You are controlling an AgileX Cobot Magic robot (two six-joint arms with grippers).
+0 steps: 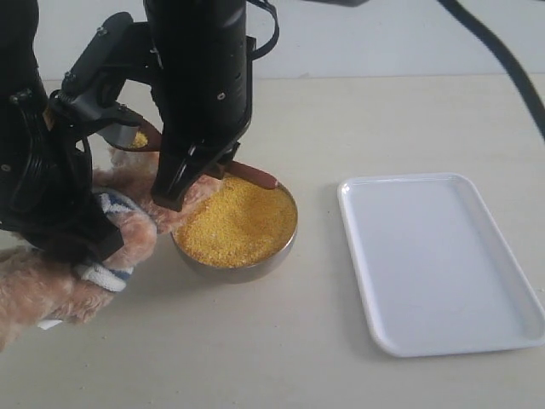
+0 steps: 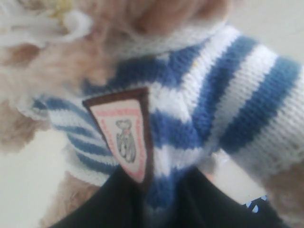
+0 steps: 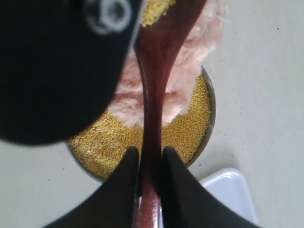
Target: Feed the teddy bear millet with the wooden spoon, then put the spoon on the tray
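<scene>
On the left of the exterior view, the black left arm covers most of the bear. Only the fur of its head, a striped cuff and one paw show. The bottom-left edge cuts off the lower fur. The left tool can be made out there, on the bear. Its wrist view shows the two dark fingers closed on a fold of the striped shirt, just beside the badge. That view is blurred, and the badge's picture is too soft to read.

The right arm stands in front of the middle of the spoon. Its handle end shows red-brown above the bowl, and its scoop end pokes out by the bear, carrying a little yellow grain. In the right wrist view, the right tool pinches the handle between both fingers. A large dark out-of-focus shape blocks about a third of that picture.

The bowl sits on the counter, filled with millet. The bear's paw lies over its far-left rim and on the grain.

The white tray lies well apart to the right, and the frame clips its right edge.
</scene>
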